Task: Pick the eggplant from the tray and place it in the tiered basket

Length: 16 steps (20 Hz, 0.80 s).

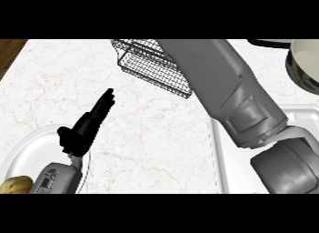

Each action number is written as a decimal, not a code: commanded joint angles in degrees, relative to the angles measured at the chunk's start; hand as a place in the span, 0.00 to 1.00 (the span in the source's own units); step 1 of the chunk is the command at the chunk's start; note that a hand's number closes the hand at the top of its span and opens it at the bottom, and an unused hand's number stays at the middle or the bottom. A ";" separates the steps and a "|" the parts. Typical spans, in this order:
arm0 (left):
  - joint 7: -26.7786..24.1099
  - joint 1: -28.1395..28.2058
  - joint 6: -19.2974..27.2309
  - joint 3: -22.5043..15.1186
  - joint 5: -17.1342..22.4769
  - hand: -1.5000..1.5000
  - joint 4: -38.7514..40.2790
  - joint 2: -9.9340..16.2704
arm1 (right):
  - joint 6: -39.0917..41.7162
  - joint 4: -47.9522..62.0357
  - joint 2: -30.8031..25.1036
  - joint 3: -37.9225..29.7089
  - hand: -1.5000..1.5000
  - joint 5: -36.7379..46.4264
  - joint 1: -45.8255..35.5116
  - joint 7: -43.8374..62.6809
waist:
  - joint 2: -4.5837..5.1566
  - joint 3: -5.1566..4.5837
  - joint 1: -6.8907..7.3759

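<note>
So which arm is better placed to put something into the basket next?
Right, judging by position: the grey right forearm stretches up over the dark wire tiered basket, its hand out of sight. The black left hand rests open, fingers straight, above the white plate, apart from the basket.

A kitchen, judging by its furnishings: a pale marble-patterned counter (155, 136) with a wood strip at its far left edge, a black wire tiered basket (145, 61), a white tray (309, 119), a white plate (27, 148) carrying a bread roll (14, 184), and a cream pot (312, 63).
</note>
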 commanded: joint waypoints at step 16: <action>0.96 0.47 0.38 2.67 0.62 0.50 0.40 0.37 | -26.87 4.10 -5.67 -2.02 0.00 1.09 -1.61 -0.87 | -1.18 -0.02 -3.75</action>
